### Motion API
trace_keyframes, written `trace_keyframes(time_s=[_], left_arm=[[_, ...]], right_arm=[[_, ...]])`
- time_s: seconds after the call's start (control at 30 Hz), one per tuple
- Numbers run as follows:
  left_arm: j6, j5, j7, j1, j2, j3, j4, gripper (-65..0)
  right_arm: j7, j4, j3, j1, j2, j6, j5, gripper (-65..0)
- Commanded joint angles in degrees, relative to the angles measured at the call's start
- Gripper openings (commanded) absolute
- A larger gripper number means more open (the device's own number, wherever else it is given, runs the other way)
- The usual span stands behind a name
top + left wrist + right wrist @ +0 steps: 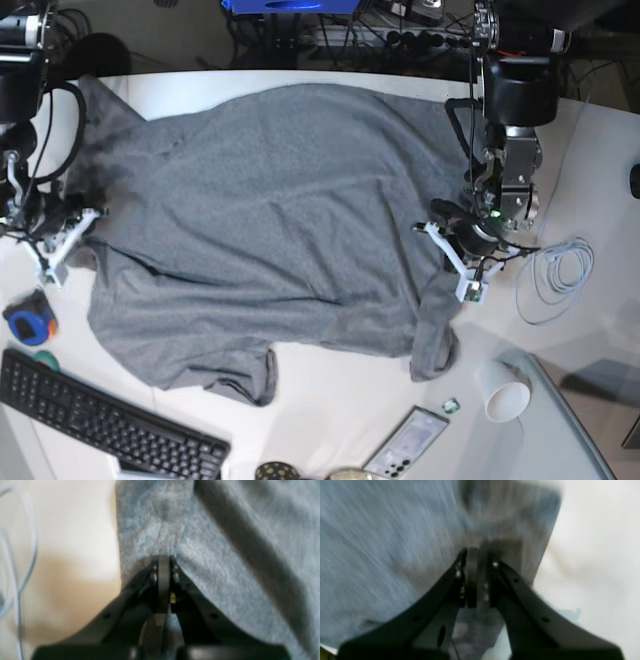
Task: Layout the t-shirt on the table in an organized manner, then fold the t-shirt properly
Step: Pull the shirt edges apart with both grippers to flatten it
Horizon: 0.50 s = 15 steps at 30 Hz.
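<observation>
The white table (330, 420) carries the t-shirt (270, 220) spread across its middle, keyboard (100, 420) near left; left gripper (163, 558) and right gripper (476, 552) each pinch a shirt edge

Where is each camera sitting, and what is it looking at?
Left wrist: sits on the left arm, looking along its shut left claw pinching the grey t-shirt beside the white table.
Right wrist: sits on the right arm, looking along the right claw gripping the t-shirt's edge.
Base: looks straight down from above; both arms show.
Shared: all three see the t-shirt and table.
</observation>
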Motion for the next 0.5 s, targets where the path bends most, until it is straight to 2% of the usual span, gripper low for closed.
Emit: trace_keyframes(time_s=[0.0, 0.13, 0.2, 0.3, 0.47], left_arm=[[-0.3, 2.4, -0.1, -2.0, 0.3, 1.2, -2.1, -65.0], [-0.1, 9.8, -5.2, -8.1, 2.0, 1.5, -12.5, -65.0], [1.0, 11.9, -6.7, -10.8, 2.5, 0.4, -16.6, -65.0], [3.4, 11.9, -8.7, -13.9, 2.5, 0.6, -20.3, -65.0], [3.5, 11.8, -8.7, -16.2, 3.9, 0.4, -20.7, -65.0]], right_arm=[[1.3, 1.0, 0.3, 0.8, 1.0, -0.3, 0.6, -58.8], [1.3, 1.1, 0.3, -2.4, 0.9, -0.3, 0.6, -58.8], [1.3, 1.3, 0.3, -4.1, 0.9, -0.3, 0.6, -58.8], [1.3, 2.5, 0.4, -6.8, 0.8, -0.3, 0.6, -58.8], [1.3, 7.6, 0.4, -9.8, 0.3, -0.3, 0.8, -58.8]])
